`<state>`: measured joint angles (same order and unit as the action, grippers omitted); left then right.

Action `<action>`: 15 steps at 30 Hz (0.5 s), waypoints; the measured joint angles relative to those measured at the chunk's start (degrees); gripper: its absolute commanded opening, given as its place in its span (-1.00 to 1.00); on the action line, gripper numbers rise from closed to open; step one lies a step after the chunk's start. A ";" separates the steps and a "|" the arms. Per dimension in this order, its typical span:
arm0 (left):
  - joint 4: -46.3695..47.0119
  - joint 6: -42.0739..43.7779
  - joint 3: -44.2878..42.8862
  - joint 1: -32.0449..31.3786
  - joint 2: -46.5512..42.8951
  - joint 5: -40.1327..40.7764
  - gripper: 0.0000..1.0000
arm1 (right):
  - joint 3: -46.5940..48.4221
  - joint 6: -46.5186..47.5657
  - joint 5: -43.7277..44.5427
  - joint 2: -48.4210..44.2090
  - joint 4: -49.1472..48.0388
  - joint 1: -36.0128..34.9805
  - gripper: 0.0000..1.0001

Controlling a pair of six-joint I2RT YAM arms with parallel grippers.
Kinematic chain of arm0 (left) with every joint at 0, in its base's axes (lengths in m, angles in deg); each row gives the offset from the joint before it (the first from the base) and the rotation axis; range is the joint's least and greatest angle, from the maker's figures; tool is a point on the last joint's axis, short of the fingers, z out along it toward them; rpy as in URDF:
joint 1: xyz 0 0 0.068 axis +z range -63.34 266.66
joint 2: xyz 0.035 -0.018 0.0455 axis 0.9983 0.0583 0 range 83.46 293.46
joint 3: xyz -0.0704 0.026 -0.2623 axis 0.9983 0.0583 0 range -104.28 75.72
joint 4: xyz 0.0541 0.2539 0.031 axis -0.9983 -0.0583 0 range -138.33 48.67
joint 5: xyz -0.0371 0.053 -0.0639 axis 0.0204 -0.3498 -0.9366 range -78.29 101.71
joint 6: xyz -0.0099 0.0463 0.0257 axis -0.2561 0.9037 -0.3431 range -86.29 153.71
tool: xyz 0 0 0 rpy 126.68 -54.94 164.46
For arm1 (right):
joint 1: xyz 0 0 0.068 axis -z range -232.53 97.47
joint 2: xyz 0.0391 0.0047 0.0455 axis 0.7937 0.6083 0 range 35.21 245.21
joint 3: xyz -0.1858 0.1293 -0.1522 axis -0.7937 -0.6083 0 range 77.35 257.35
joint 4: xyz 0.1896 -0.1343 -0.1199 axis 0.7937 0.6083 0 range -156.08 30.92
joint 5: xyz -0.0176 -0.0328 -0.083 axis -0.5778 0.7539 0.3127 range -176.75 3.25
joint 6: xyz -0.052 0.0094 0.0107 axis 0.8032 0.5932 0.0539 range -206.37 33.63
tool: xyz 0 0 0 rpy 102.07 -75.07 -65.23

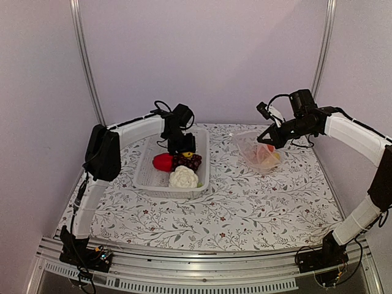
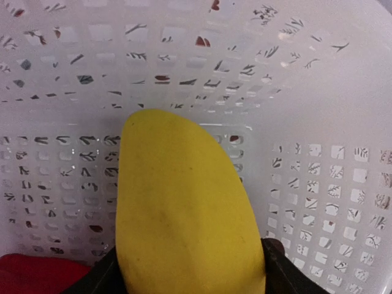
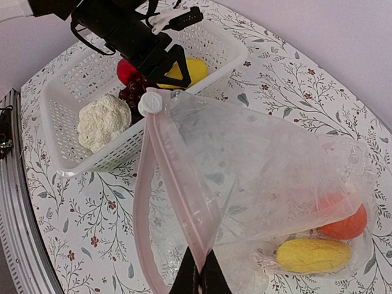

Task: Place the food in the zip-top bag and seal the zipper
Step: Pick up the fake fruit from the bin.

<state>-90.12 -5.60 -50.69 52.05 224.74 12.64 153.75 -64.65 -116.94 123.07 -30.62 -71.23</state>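
The right hand (image 3: 198, 272) is pinched shut on the zipper (image 3: 177, 184) of the zip-top bag (image 3: 269, 159). It holds one lip up off the bench (image 1: 245, 208), so the mouth gapes toward the basket, probably to give the other arm an easy target. The bag stands at the far right, its white slider (image 3: 150, 103) at the strip's far end. An orange piece (image 3: 346, 223) and the yellow corn (image 3: 312, 254) lie in its bottom.

The white slotted basket (image 1: 142, 173), well to the left, holds the cauliflower (image 1: 184, 177) at its near end. The grapes (image 1: 187, 162) and red fruit (image 1: 162, 162) sit mid-basket, and a smooth yellow piece (image 2: 190, 208) lies at the far end.

The left hand (image 1: 181, 147) reaches down into the basket, with a finger against each flank of the yellow piece. I cannot tell whether it grips yet. That piece looks like the next item for the bag, and four items are not yet bagged.
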 measured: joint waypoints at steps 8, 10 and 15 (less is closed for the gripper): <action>0.98 0.26 2.12 0.02 -1.22 -0.20 -0.03 | -0.24 0.00 0.15 0.00 -0.20 0.00 -1.00; 1.42 0.33 3.74 0.00 -2.82 0.66 -0.04 | -0.24 0.00 0.63 0.00 -0.39 0.00 -1.00; 2.34 1.66 7.96 -0.46 -9.84 3.45 -0.04 | 0.15 -0.63 2.91 0.00 -0.52 0.00 -1.00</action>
<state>-87.78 -3.94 -42.73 51.59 214.90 16.10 153.90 -65.29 -114.04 123.07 -31.15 -71.23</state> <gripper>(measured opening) 0.581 0.008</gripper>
